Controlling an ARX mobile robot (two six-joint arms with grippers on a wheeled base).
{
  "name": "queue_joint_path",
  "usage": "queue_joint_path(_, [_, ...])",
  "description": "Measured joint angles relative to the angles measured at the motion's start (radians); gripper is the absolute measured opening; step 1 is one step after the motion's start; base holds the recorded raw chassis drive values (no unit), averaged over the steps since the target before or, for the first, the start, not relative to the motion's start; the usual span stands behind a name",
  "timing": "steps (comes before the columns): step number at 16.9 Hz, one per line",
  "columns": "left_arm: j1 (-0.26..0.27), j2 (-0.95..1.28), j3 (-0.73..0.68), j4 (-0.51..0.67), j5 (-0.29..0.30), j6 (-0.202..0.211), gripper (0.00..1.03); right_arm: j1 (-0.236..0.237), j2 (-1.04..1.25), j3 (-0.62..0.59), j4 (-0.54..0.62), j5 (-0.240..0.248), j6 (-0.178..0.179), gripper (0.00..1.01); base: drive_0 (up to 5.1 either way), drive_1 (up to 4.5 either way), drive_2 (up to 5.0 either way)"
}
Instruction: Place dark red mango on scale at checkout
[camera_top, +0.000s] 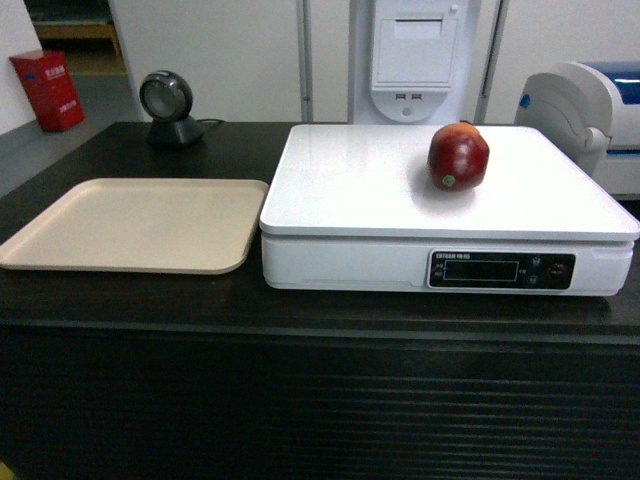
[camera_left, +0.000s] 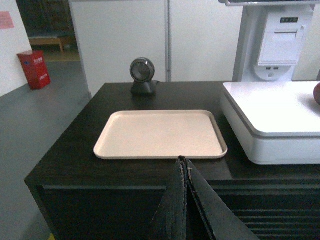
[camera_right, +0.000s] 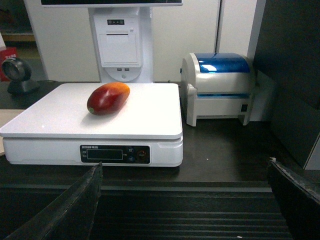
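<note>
The dark red mango (camera_top: 458, 156) lies on the flat white top of the scale (camera_top: 360, 190), right of its middle; the right wrist view shows the mango (camera_right: 108, 98) with its orange-yellow end pointing away. The scale (camera_right: 60, 125) stands on the black checkout counter (camera_top: 200, 300). My right gripper (camera_right: 185, 167) is open and empty, pulled back in front of the counter's ribbed face, well clear of the mango. My left gripper (camera_left: 183, 161) is shut with nothing in it, before the counter edge near the beige tray. Neither gripper shows in the head view.
An empty beige tray (camera_top: 70, 240) lies left of the scale. A round black scanner (camera_top: 167, 108) stands at the counter's back left. A white and blue printer (camera_right: 217, 87) sits right of the scale, with a white terminal (camera_top: 410, 55) behind. A red box (camera_top: 48, 90) stands on the floor.
</note>
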Motion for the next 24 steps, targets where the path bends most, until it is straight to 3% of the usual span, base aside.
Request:
queue_joint_path(4, [0.000,0.000,-0.002,-0.003,0.000,-0.002,0.04,0.000,0.000,0.000,-0.001,0.000,0.000,0.98,0.0,0.00,0.0])
queue_joint_path(5, [0.000,0.000,-0.002,-0.003,0.000,-0.002,0.17,0.000,0.000,0.000,-0.001,0.000,0.000,0.98,0.0,0.00,0.0])
queue_joint_path(7, [0.000,0.000,-0.002,-0.003,0.000,-0.002,0.22,0.000,0.000,0.000,-0.001,0.000,0.000,0.98,0.0,0.00,0.0])
queue_joint_path(14, [0.000,0.000,-0.002,-0.003,0.000,-0.002,0.99,0.000,0.000,0.000,-0.001,0.000,0.000,0.98,0.0,0.00,0.0])
queue_joint_path(24, [0.000,0.000,-0.002,-0.003,0.000,-0.002,0.98,0.000,0.000,0.000,-0.001,0.000,0.000,0.98,0.0,0.00,0.0])
